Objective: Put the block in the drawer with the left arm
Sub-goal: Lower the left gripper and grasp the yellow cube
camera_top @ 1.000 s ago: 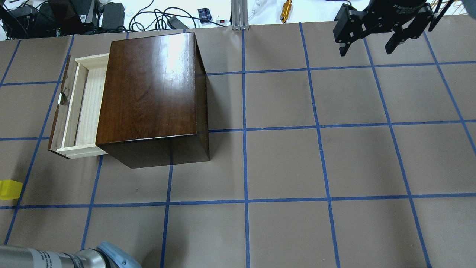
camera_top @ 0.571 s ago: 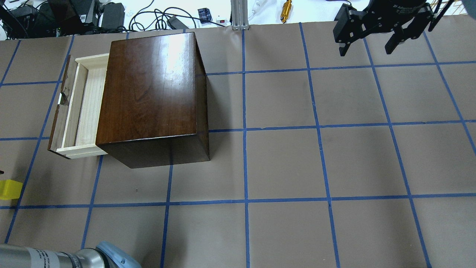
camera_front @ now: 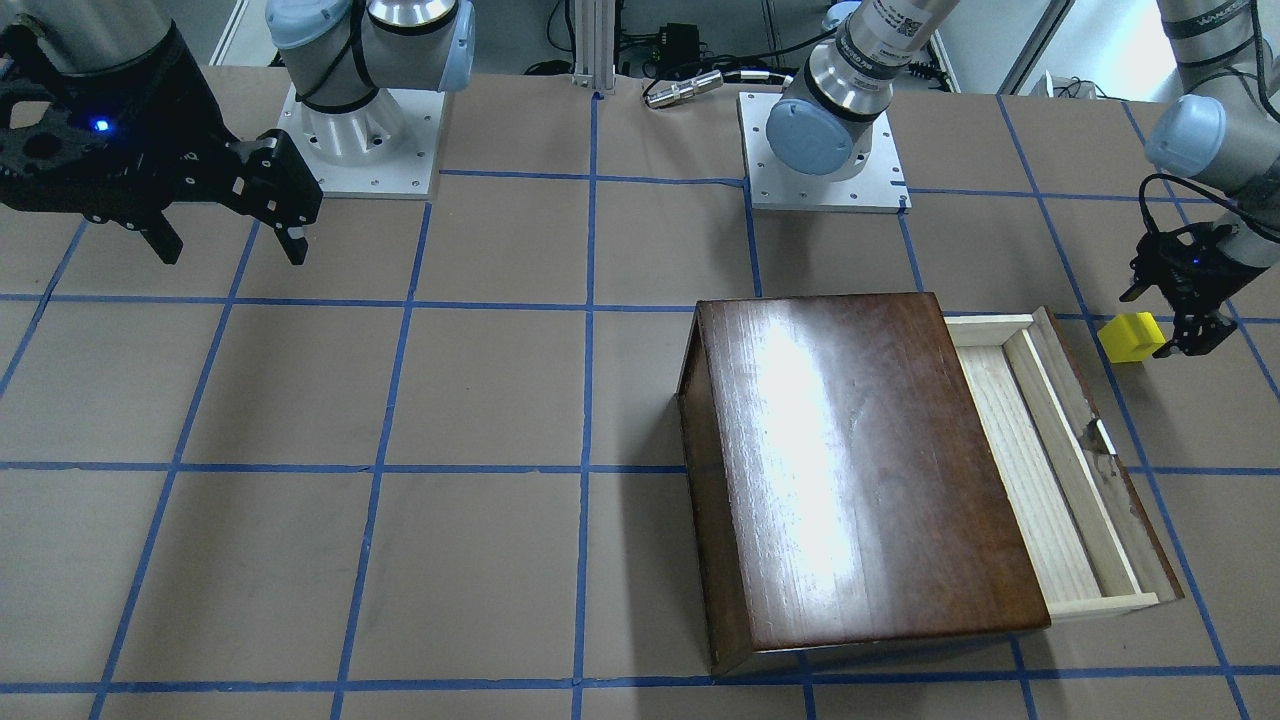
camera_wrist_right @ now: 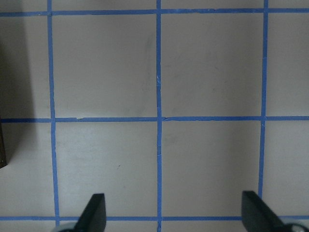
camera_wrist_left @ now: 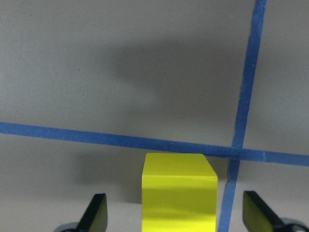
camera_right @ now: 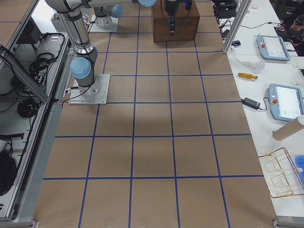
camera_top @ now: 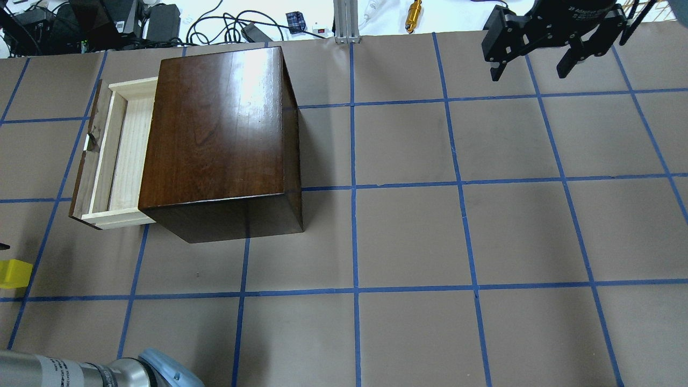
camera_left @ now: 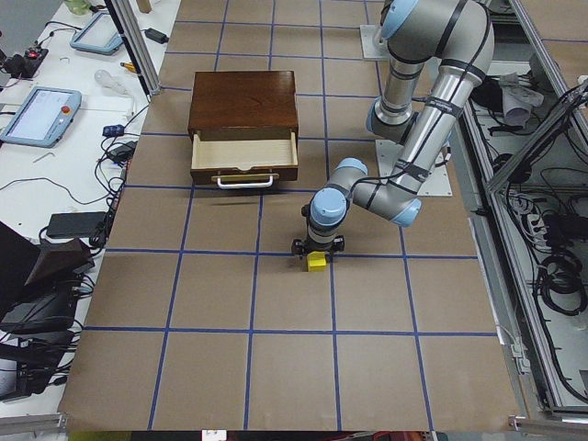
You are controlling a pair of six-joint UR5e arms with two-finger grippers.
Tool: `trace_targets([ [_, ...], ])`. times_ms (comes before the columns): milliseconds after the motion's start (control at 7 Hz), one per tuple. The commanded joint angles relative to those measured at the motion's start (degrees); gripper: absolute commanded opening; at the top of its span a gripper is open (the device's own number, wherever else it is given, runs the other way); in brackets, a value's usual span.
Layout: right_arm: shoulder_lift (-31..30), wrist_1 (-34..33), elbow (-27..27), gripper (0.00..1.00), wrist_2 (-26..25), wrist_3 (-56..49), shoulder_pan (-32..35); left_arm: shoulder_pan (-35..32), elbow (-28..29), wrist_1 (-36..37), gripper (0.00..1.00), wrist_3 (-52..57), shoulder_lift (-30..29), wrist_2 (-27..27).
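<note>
Early stage: block [camera_wrist_left: 178,191] rests on table [camera_front: 500,400] near the pulled-out, empty drawer [camera_front: 1020,470], left gripper [camera_wrist_left: 176,213] spread wide astride it without contact; clamp, lift, carry and release into drawer all remain; right gripper [camera_top: 528,75] hangs spread, far off.

You've got a table [camera_top: 408,236] covered in brown paper with a blue tape grid [camera_top: 355,236]. That white bench [camera_right: 259,123] beside it holds your two teach pendants [camera_right: 285,102].

Overhead, the box [camera_top: 220,134] sits upper left, its drawer [camera_top: 128,156] out leftward. The block [camera_top: 15,272] lies lower, at the left edge.
</note>
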Motion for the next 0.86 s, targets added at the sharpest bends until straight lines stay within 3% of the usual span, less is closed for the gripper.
trace_targets([
  [0,0.0,0.0,0.0,1.0,-0.1,0.0,0.0,0.0,0.0,0.5,1.0,-0.1,-1.6,-0.2],
  [714,0.0,0.0,0.0,1.0,0.0,0.0,-0.1,0.0,-0.3,2.4,1.0,-0.2,-2.8,0.3],
])
